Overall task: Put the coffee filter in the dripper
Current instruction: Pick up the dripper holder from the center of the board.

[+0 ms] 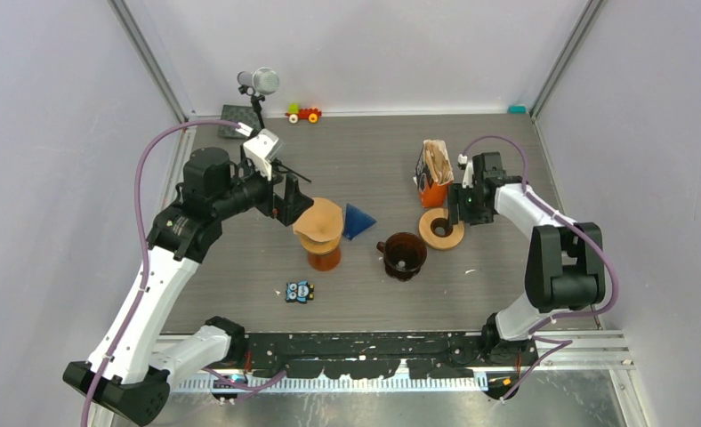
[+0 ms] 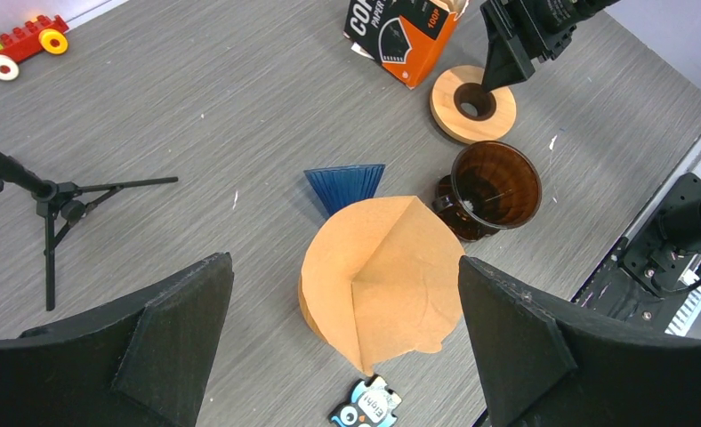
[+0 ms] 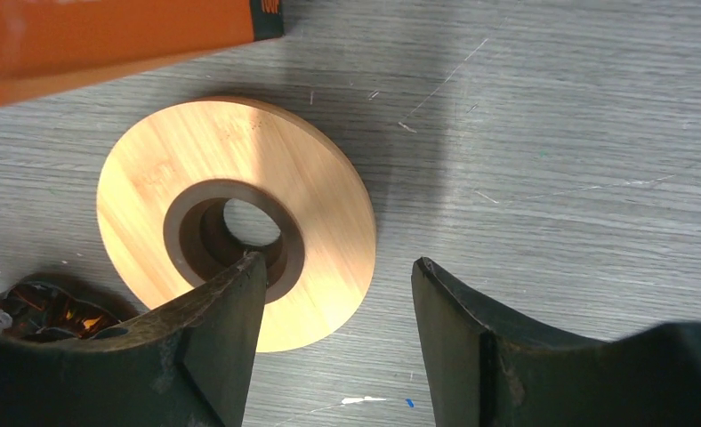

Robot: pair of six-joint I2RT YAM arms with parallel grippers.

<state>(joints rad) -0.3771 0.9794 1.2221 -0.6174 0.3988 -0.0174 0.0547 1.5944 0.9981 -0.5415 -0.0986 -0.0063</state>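
Note:
The brown paper coffee filter (image 1: pixel 320 218) (image 2: pixel 391 271) sits opened into a cone on an orange-brown dripper (image 1: pixel 325 258), of which only the lower body shows. My left gripper (image 1: pixel 289 203) (image 2: pixel 345 262) hovers just above and to the left of it, open, its fingers not around the filter. My right gripper (image 1: pixel 465 209) (image 3: pixel 334 276) is open and empty, low over a wooden ring (image 1: pixel 441 229) (image 3: pixel 231 218), with one finger over the ring's hole.
A dark brown ribbed cone with a handle (image 1: pixel 403 255) (image 2: pixel 496 185) stands right of the filter. A blue fan-shaped piece (image 1: pixel 358 221) (image 2: pixel 347 182) lies behind it. Orange filter box (image 1: pixel 434 173), owl puzzle piece (image 1: pixel 299 292), microphone on tripod (image 1: pixel 260 84), toy car (image 1: pixel 303 113).

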